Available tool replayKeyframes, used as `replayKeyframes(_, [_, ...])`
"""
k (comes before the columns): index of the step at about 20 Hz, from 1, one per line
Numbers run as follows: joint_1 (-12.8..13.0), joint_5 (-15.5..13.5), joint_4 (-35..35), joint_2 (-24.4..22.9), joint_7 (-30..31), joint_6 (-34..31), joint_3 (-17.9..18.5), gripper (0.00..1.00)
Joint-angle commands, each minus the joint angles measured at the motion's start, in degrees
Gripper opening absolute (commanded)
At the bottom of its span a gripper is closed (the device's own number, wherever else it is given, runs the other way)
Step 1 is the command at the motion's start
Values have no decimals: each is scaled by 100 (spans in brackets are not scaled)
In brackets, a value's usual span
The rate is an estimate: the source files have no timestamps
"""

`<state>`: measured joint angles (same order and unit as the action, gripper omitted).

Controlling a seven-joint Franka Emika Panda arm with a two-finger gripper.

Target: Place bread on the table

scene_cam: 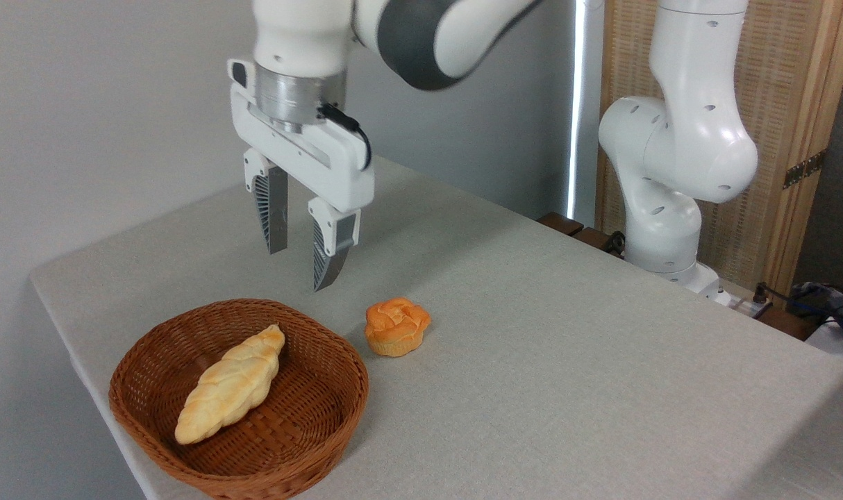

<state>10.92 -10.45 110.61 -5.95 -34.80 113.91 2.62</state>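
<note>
Bread (396, 326) on table (567, 333) beside basket (310, 423), end effector (301, 267) above, fingers apart w/ wide gap, empty

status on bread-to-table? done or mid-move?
Looks done: the bread sits on the table, just right of the basket and apart from it. The hand hangs open and empty above the basket's far rim. The braided loaf lies in the basket. Nothing visibly left.
</note>
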Motion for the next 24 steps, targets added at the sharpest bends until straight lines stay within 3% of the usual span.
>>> replayKeyframes(1, [15,665,-1013,551,18,-913,54,100])
replayKeyframes(5, [-2,860,-1761,806,18,-1669,54,100])
replayKeyframes(24, [-2,922,-1946,789,-123,-2189,63,100])
